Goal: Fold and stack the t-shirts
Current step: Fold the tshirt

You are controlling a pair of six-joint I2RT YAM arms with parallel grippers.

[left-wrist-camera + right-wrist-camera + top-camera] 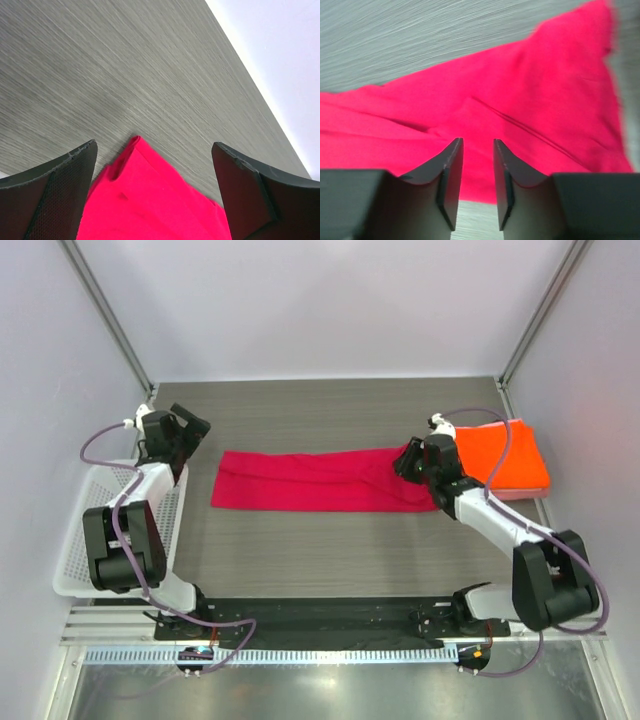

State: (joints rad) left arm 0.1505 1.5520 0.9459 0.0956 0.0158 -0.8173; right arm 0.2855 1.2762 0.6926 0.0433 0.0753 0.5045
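Crimson t-shirt (310,482) lies across the middle of the tabletop (330,405) as 1 long strip, axis running left edge to right edge. Left gripper (190,430) sits just off its left end, jaws wide, empty. Right gripper (408,460) is over its right end, jaws narrowly apart, gripping nothing. Each arm is nearer its own end.

1. Crimson-magenta t-shirt (310,482): folded into a long flat strip, lying left-to-right across the middle of the tabletop (300,560), with a few creases near its right end.
2. Orange t-shirt (500,455): a neat folded rectangle at the far right (slightly skewed).
3. Pale pink t-shirt (525,493): under the orange one, just a thin edge peeking out.
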